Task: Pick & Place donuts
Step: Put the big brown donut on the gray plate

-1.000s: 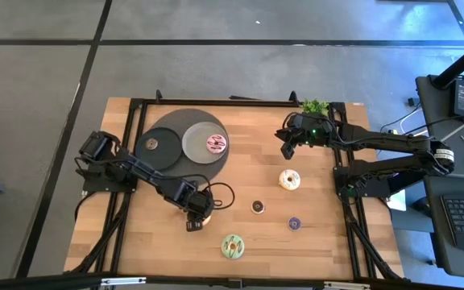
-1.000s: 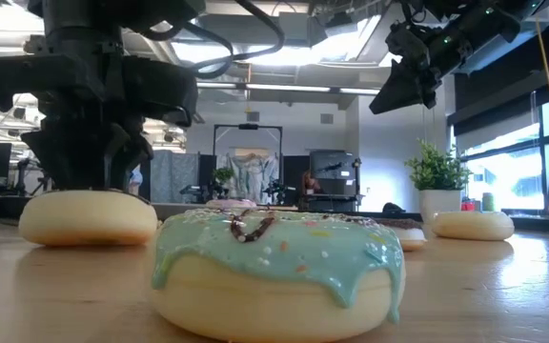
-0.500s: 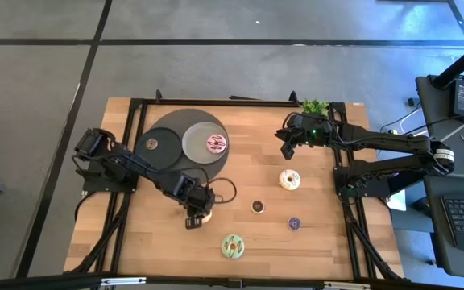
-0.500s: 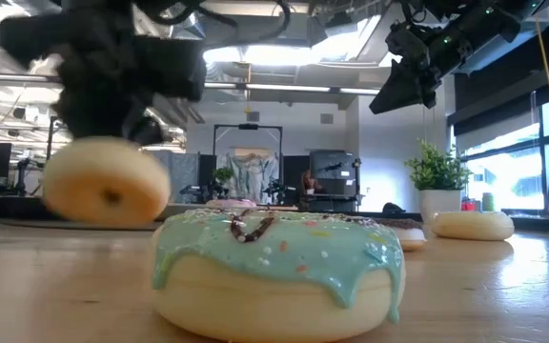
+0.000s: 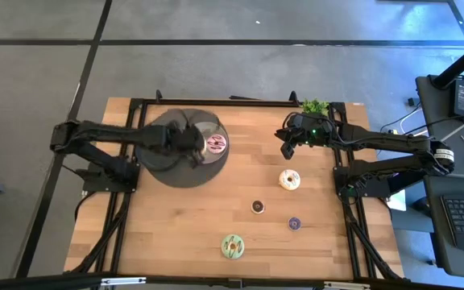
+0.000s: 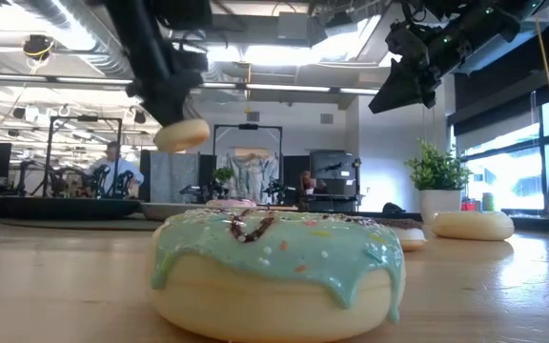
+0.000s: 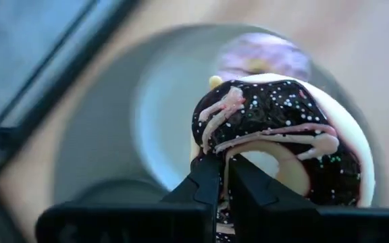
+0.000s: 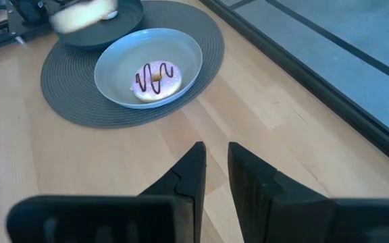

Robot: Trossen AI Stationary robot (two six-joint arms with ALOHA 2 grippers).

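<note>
My left gripper (image 5: 188, 142) is shut on a chocolate-iced donut (image 7: 282, 145) and hangs above the large dark round mat (image 5: 176, 169), beside the grey plate (image 5: 202, 129). A pink donut (image 5: 216, 143) lies in that plate. On the wood lie a cream donut (image 5: 289, 180), a tiny brown one (image 5: 258, 207), a tiny purple one (image 5: 294, 223) and a green-iced donut (image 5: 233, 246). My right gripper (image 5: 287, 147) waits in the air at the far right, fingers a little apart with nothing between them (image 8: 215, 169). My left gripper pinches the chocolate donut's ring at its near side (image 7: 225, 156) between its two fingers (image 7: 206, 182). The fingers come slanting down from the table's left. The donut (image 6: 181, 135) is lifted clear and hangs below the fingertips, its iced face tilted toward the wrist camera.
A smaller dark round dish (image 5: 155, 147) sits on the mat under the left arm. A potted plant (image 5: 314, 106) stands at the far edge by the right arm. Black frame rails (image 5: 123, 193) run along both table sides. Bare wood lies between the mat and the loose donuts.
My left gripper has taken hold of the chocolate donut near the table's middle and lifted it clear. It has then swung up and toward the far edge, to above the mat and plate, rolling its wrist on the way. The donut tipped as it rose.
</note>
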